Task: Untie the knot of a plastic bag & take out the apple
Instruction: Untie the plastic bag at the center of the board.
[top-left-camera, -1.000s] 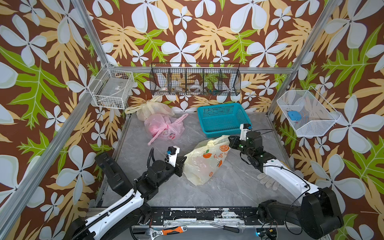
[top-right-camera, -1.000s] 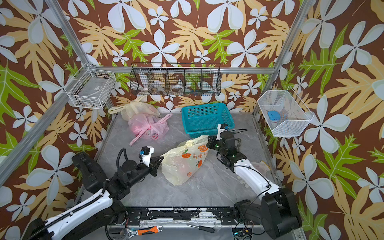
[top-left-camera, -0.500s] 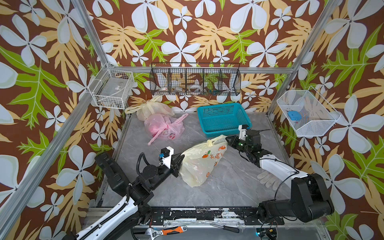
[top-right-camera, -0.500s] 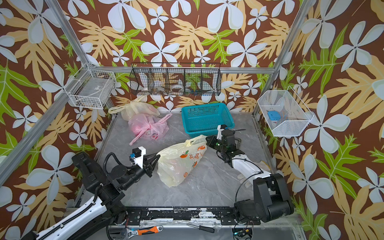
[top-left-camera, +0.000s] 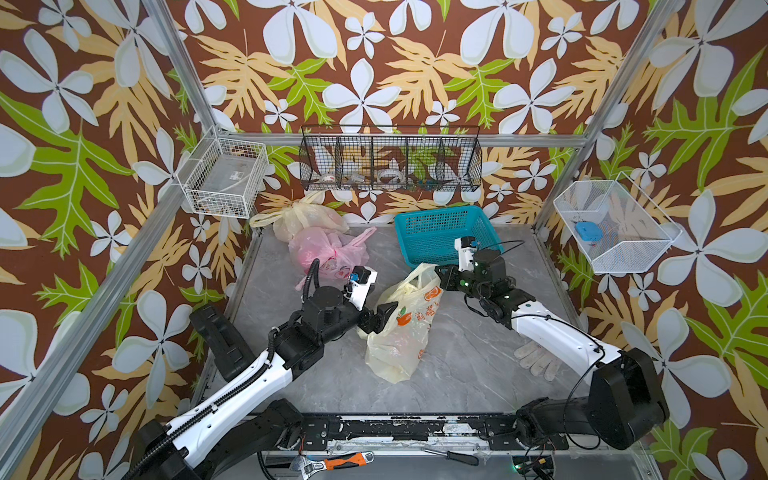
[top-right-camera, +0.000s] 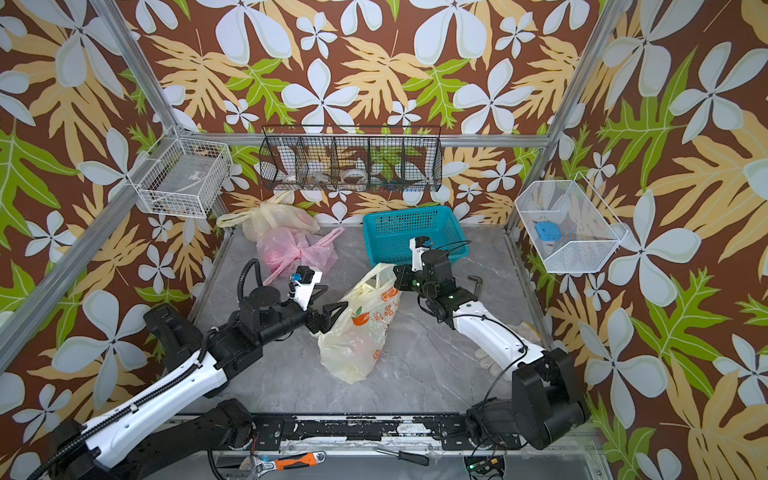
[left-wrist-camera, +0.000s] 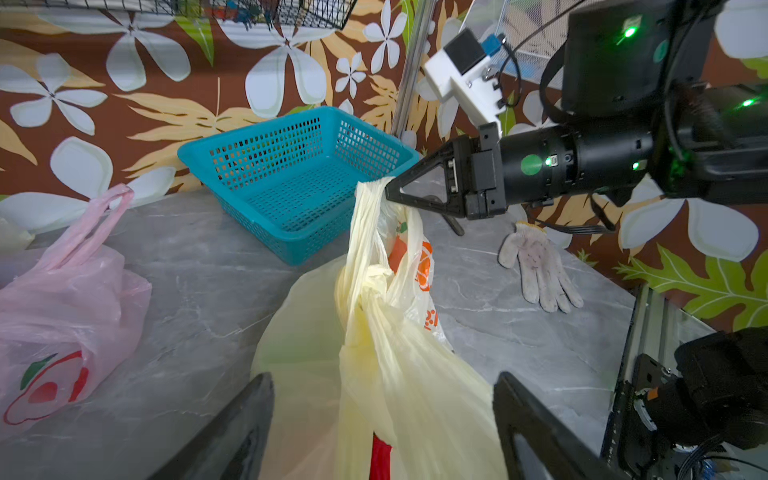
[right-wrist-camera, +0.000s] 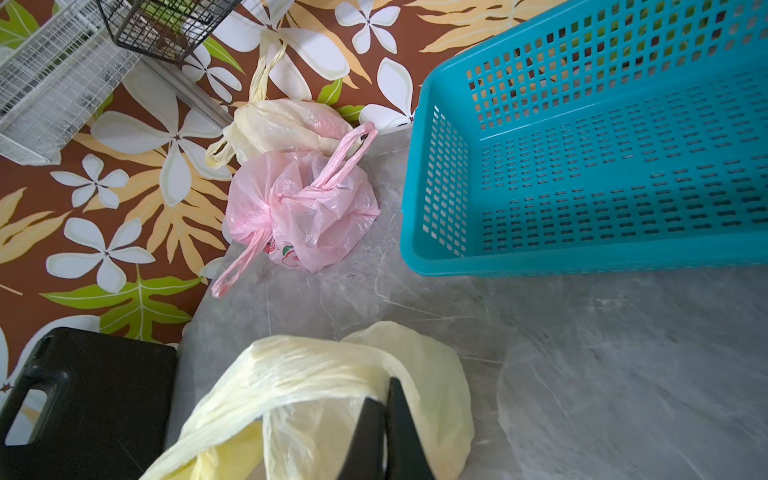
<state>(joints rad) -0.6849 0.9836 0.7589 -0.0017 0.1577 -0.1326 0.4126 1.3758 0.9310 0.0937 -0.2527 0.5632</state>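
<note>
Left fingers (left-wrist-camera: 249, 415) let go, now wide astride the yellow plastic bag (top-left-camera: 399, 340) on the worktop (top-left-camera: 457, 374); right fingers (left-wrist-camera: 415, 187) pinch its handle (left-wrist-camera: 365, 199) taut. Looks limp, slippery, bottom-heavy: take the loop beside the knot (left-wrist-camera: 365, 286).

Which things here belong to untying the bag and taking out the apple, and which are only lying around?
For the job: printed yellow bag, its knot, right gripper shut on its handle, left gripper open next to it.
Lying about: pink bag, plain yellow bag, glove, blue basket, wrench, screwdriver.
</note>
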